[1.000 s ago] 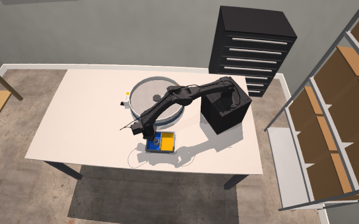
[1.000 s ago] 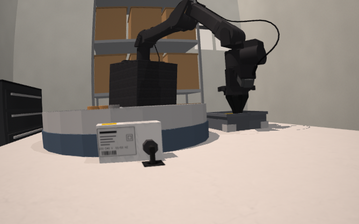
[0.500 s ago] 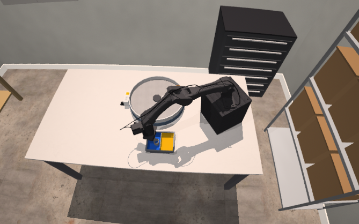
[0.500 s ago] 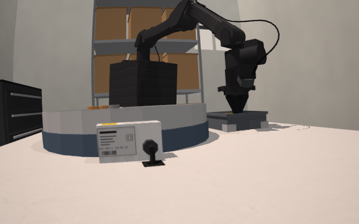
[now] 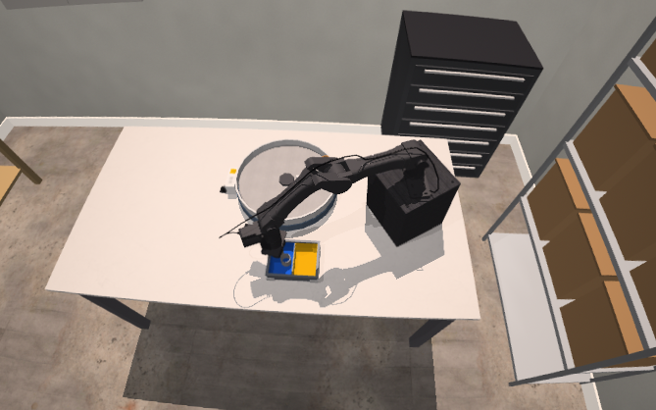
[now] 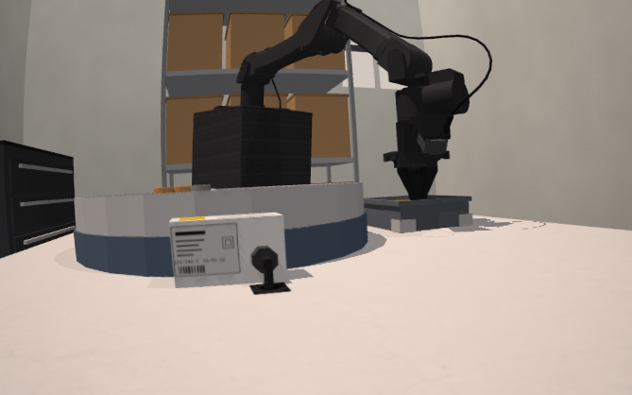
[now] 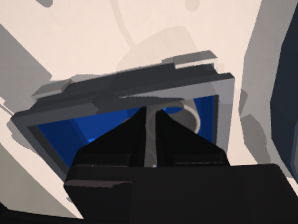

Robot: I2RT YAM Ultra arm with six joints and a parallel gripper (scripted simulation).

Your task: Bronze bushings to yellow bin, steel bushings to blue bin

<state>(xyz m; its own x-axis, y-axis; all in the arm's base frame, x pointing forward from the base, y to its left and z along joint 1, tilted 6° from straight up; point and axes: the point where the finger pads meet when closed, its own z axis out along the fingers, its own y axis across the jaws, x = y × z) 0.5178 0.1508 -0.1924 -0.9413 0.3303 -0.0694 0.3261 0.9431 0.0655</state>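
The white surface (image 5: 167,203) (image 6: 406,318) (image 7: 75,30) carries the broad turntable (image 5: 264,168) (image 6: 210,211) (image 7: 285,100), and the black arm (image 5: 291,195) (image 6: 371,34) reaches past it to the grey tray (image 5: 291,278) (image 6: 431,213) (image 7: 100,90). In that tray the yellow bin (image 5: 305,259) (image 6: 402,199) shows no bushing from above; beside it, the blue bin (image 5: 275,267) (image 7: 107,120) has the steel bushing (image 5: 285,263) (image 7: 187,120) within its walls. The pincer (image 5: 278,254) (image 6: 418,197) (image 7: 151,113) points down there, nearly closed, pinching one side of that ring's wall—the rest of the ring curves out beside one finger. It should handle as stiff and fairly heavy for its size, smooth enough to slip or swing if taken off-centre, hardly fragile. A grip on the wall, one finger inside the bore, looks sound; letting go calls for a small spread and a straight lift, lest a finger drag the rim. At the turntable's far edge stand two bronze bushings (image 6: 173,189) and a grey bushing (image 6: 200,187), likely steel—so sorting remains, and each probably wants the same hold.
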